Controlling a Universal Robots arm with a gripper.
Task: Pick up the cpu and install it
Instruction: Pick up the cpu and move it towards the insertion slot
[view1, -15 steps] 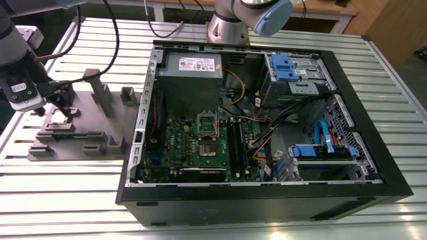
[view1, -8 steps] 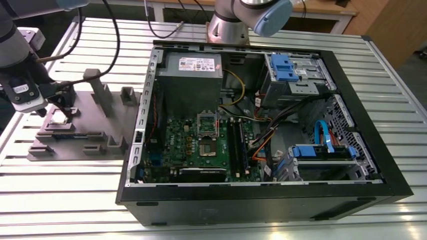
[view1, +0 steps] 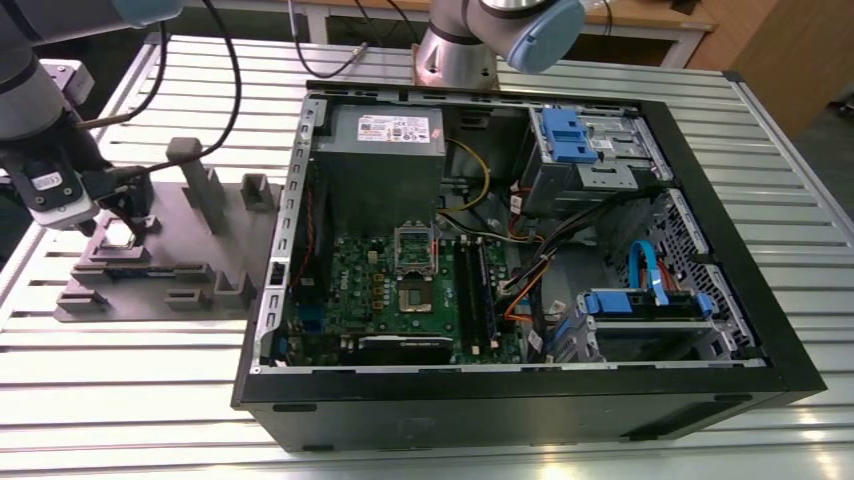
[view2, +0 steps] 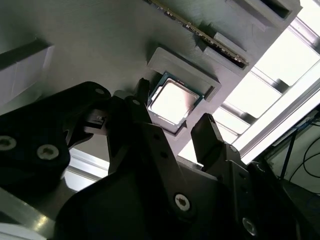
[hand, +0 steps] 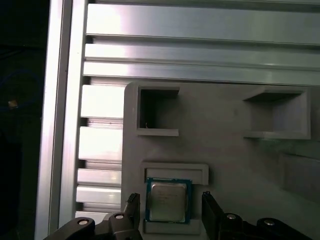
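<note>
The cpu (hand: 167, 201) is a small square chip with a pale silvery top. It lies flat in a shallow pocket of the grey fixture plate (hand: 230, 150). In both wrist views my gripper (hand: 170, 204) is open, with one black finger on each side of the chip (view2: 172, 102) and a small gap to each edge. In the exterior view the gripper (view1: 127, 220) hangs low over the fixture (view1: 160, 265), at the exterior view's left. The motherboard's socket frame (view1: 415, 268) sits inside the open computer case (view1: 521, 380).
Upright grey blocks (view1: 200, 180) rise from the fixture close to the gripper. The case holds a power supply (view1: 380, 130), blue drive bays (view1: 574, 135) and loose cables (view1: 534, 260). Another arm's base (view1: 461, 50) stands behind the case. The table (view1: 134, 400) is slatted aluminium.
</note>
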